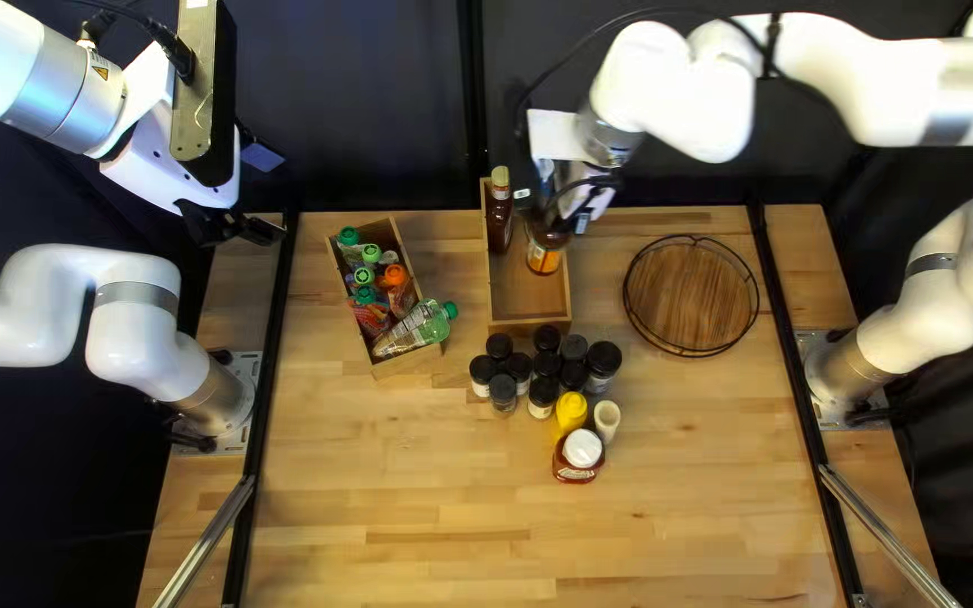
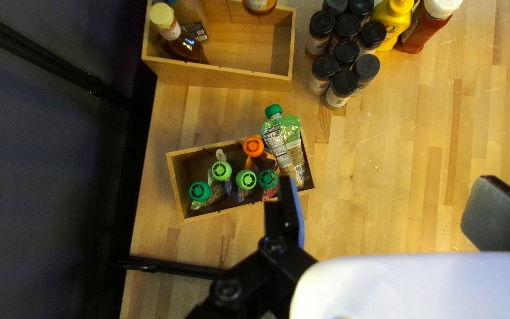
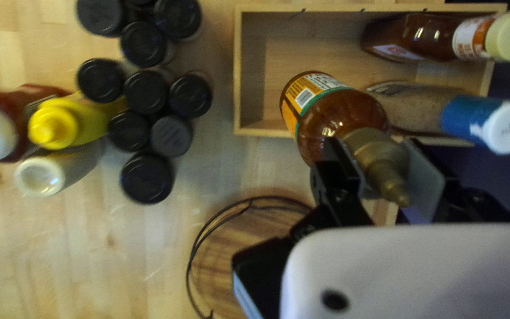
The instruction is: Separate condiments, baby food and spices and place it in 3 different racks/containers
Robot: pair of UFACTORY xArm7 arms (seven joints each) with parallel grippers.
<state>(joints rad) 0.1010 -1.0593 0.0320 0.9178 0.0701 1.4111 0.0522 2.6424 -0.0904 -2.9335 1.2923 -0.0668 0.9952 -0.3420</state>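
right gripper (image 1: 583, 209) angled down, clasping the gold neck of a tilted, glossy amber bottle (image 1: 545, 257) over the rim of a smooth rectangular wooden box (image 1: 532, 323), left gripper (image 1: 261, 231) raised, spread wide

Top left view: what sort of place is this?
Probably a robotics lab or test cell: a left arm and right arm flank a wooden table holding black-capped jars, with a dark curtain behind.
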